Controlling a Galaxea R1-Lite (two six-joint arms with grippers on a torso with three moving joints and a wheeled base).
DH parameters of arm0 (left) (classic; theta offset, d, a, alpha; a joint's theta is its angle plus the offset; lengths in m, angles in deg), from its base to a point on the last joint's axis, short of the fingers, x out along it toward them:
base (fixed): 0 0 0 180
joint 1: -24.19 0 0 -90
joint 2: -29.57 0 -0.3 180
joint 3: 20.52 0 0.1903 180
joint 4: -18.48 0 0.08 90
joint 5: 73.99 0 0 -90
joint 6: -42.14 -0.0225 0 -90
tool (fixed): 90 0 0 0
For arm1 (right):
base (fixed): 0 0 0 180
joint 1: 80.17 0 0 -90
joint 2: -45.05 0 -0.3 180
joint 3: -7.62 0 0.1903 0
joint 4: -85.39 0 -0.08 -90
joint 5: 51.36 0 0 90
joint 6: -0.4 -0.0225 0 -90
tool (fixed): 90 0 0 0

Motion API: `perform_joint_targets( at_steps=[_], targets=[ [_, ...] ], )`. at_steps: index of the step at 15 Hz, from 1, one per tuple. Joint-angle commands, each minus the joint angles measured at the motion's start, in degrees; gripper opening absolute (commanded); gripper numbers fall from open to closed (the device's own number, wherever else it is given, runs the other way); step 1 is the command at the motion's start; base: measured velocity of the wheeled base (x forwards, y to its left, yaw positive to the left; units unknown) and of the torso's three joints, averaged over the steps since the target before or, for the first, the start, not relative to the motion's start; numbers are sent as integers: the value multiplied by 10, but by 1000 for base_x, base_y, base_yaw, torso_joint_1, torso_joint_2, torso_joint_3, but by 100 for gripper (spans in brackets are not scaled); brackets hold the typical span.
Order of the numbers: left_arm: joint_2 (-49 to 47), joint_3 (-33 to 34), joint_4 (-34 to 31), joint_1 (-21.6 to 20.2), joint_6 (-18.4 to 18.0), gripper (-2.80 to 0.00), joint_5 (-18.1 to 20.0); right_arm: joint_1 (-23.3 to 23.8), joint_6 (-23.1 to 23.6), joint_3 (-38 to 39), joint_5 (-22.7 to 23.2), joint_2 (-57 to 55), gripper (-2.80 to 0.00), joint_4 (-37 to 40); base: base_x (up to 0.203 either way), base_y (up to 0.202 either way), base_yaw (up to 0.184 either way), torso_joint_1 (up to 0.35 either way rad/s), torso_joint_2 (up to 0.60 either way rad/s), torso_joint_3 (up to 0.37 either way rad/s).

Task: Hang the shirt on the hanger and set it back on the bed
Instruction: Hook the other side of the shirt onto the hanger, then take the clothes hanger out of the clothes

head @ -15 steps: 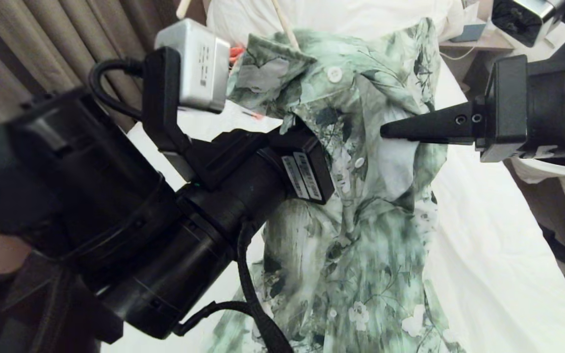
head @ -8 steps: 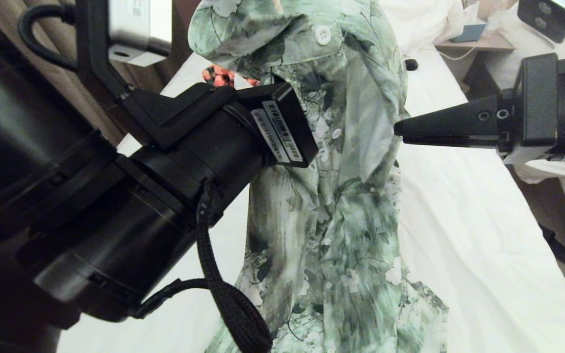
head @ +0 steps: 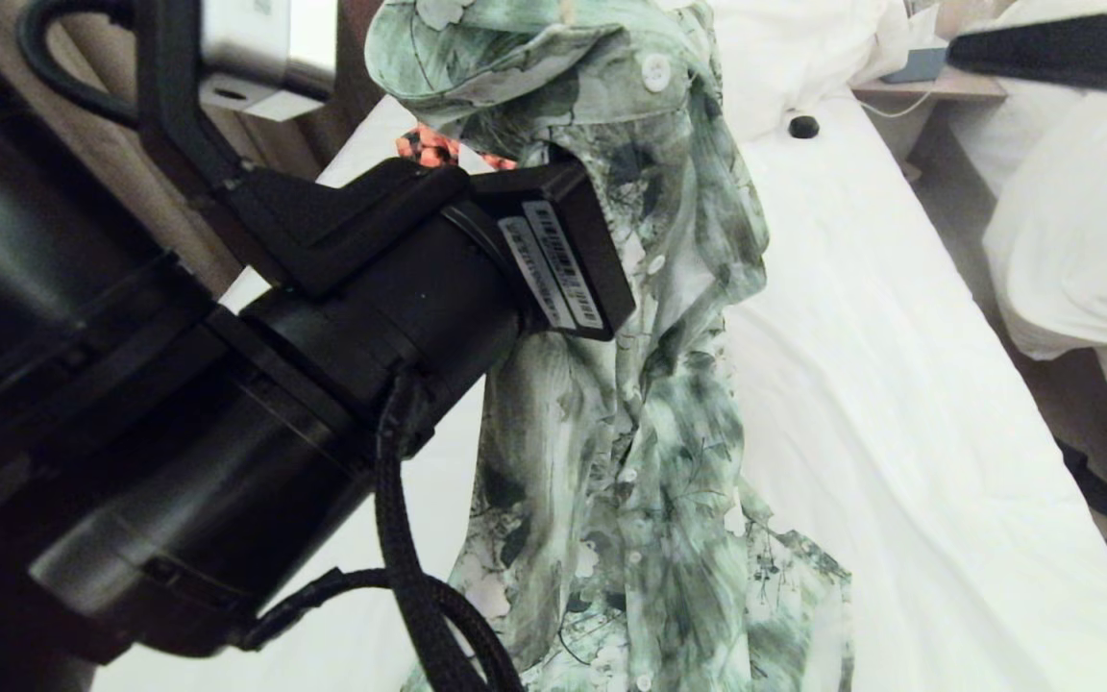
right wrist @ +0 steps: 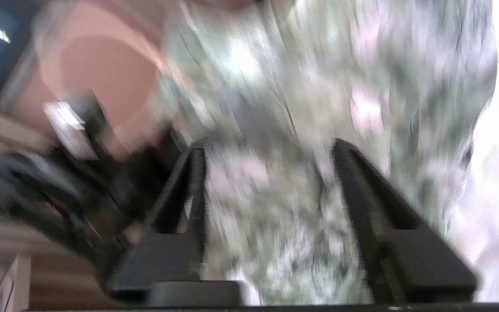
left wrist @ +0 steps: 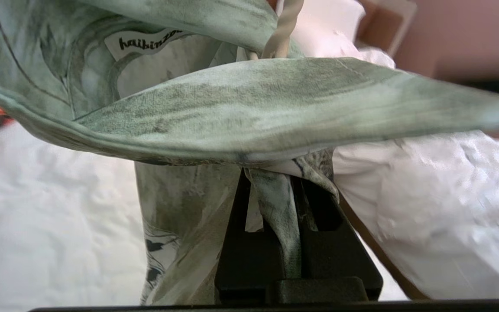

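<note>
The pale green leaf-print shirt (head: 650, 413) hangs by its collar above the bed (head: 899, 384), its hem trailing on the white sheet. My left gripper (left wrist: 275, 182) is shut on a fold of the shirt (left wrist: 241, 112) just under the collar; in the head view the left arm (head: 342, 317) covers those fingers. The hanger's cream hook (left wrist: 282, 30) rises out of the collar, and the rest of it is hidden inside the cloth. My right gripper (right wrist: 267, 151) is open and holds nothing. It is off at the upper right (head: 1053, 48), apart from the shirt (right wrist: 319, 86).
An orange-and-black garment (head: 429, 146) lies on the bed behind the shirt. A small black object (head: 803, 126) rests on the sheet near the pillows. A second bed with rumpled bedding (head: 1072, 240) stands to the right, and a bedside shelf (head: 938, 85) sits between the beds.
My right gripper opened, let go of the shirt's front and drew away up and to the right. My left arm lifted the shirt higher, so it now hangs straighter.
</note>
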Motion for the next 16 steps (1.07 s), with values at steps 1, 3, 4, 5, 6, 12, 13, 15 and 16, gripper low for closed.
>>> perform_joint_targets(
  at_steps=[1, 3, 4, 5, 6, 12, 13, 15, 16],
  targets=[
    [-16, -11, -19, 10, 0, -280, -2, 1, -1, -71, -2, -17, -280, 36, 0, 0, 0, 0, 0, 0],
    [-24, -33, -79, 13, 4, -280, -1, -4, 0, -173, -22, -56, -280, 138, 0, 0, 0, 0, 0, 0],
    [-27, -43, -95, 16, 5, -280, 0, -8, 8, -196, -53, -77, -280, 173, 0, 0, 0, 0, 0, 0],
    [-33, -53, -109, 18, 5, -280, 0, -13, 26, -197, -101, -94, -280, 202, 0, 0, 0, 0, 0, 0],
    [-39, -61, -119, 22, 7, -280, 0, -17, 42, -196, -119, -99, -280, 232, 0, 0, 0, 0, 0, 0],
    [-80, -91, -125, 37, 12, -280, 1, -40, 90, -194, -124, -89, 0, 267, 0, 0, 0, 0, 0, 0],
    [-87, -96, -126, 38, 12, -280, 1, -40, 95, -194, -124, -88, 0, 262, 0, 0, 0, 0, 0, 0],
    [-96, -102, -126, 39, 12, -280, 1, -41, 103, -193, -122, -82, 0, 261, 0, 0, 0, 0, 0, 0],
    [-99, -105, -126, 40, 12, -280, 1, -41, 104, -193, -120, -81, 0, 261, 0, 0, 0, 0, 0, 0]
  ],
)
